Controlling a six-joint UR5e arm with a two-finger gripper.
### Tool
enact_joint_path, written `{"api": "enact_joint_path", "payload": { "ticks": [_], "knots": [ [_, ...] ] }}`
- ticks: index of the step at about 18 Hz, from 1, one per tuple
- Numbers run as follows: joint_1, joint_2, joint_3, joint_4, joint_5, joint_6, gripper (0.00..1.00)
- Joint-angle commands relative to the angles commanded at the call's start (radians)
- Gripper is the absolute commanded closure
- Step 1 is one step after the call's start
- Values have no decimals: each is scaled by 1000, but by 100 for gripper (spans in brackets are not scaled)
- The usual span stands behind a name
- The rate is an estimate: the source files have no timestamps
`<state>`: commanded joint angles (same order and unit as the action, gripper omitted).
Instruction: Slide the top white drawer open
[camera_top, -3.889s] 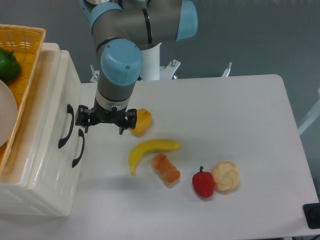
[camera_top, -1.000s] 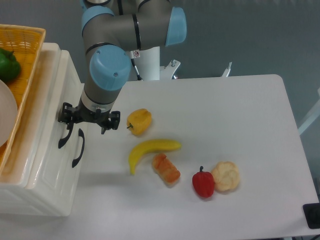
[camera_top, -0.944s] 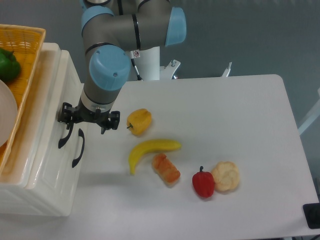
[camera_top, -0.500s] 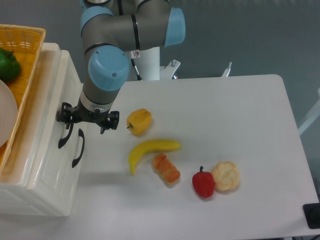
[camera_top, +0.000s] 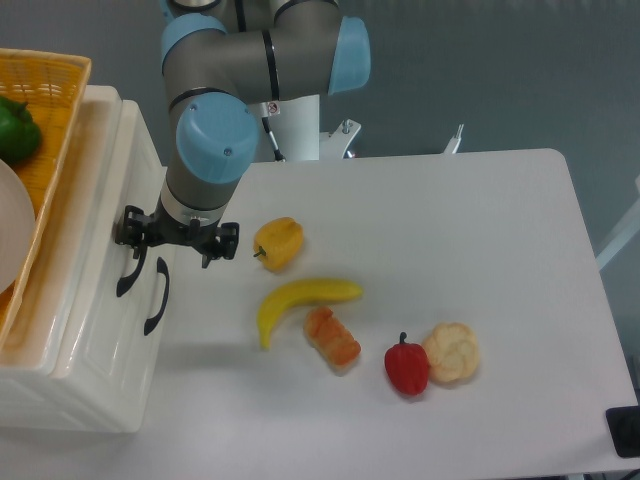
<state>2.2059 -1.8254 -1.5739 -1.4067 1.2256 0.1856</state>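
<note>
Since the frame nearly four seconds back, the gripper (camera_top: 170, 238) has travelled left from beside the yellow bell pepper (camera_top: 279, 243) to the cabinet front, and over the last second it has barely shifted at all. It now sits at the curved black handle (camera_top: 130, 262) of the top white drawer (camera_top: 98, 225), its dark fingers straddling the handle's upper end, spread open and not pinched on it. The drawer itself lies flush in the cream-white cabinet (camera_top: 62, 372) at the table's left edge, not pulled out, with the lower drawer's handle (camera_top: 156, 296) just below and to the right. On top of the cabinet stands a wicker basket (camera_top: 57, 130) holding a green bell pepper (camera_top: 18, 128) and the rim of a white plate (camera_top: 14, 232). On the white table (camera_top: 480, 210) lie the yellow pepper, a banana (camera_top: 298, 302), an orange pastry-like piece (camera_top: 332, 338) touching the banana's lower side, a red bell pepper (camera_top: 406, 366), and a pale round biscuit-like item (camera_top: 451, 352) touching it.
</note>
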Motion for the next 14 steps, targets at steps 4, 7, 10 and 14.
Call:
{"api": "enact_joint_path", "payload": {
  "ticks": [4, 7, 10, 14],
  "knots": [
    [-5, 0, 0, 0, 0, 0, 0],
    [-6, 3, 0, 0, 17, 0, 0],
    [-5, 5, 2, 0, 34, 0, 0],
    [0, 9, 2, -5, 54, 0, 0]
  ]
}}
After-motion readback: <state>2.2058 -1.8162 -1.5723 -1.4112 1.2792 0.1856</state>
